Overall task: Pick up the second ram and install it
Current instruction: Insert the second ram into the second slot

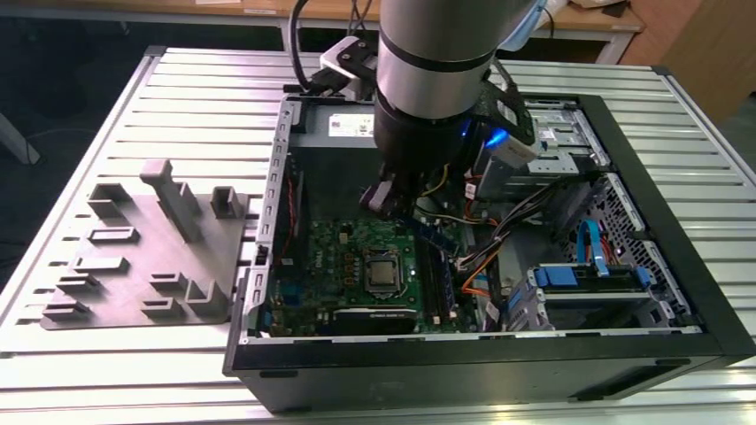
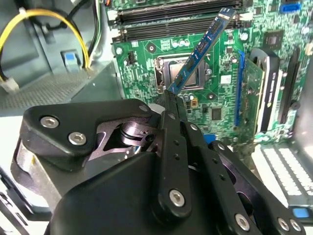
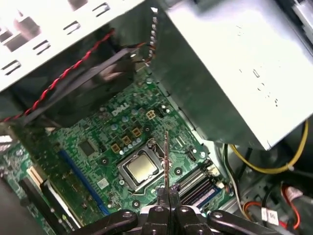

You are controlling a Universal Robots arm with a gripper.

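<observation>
End effector [image 2: 171, 98] clamping second ram [image 2: 201, 46], above green motherboard [image 2: 142, 63]

Matt black claw [image 2: 171, 99], glossy green motherboard [image 2: 146, 73]

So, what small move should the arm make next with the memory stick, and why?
Probably carry it toward the black memory slots and line it up with them. The gripper is shut on the second ram, which seems to hang by the processor socket, not yet in a slot.

Metal box [image 3: 230, 73] and yellow cable [image 3: 264, 169] crowd the black slots [image 3: 195, 182].
</observation>
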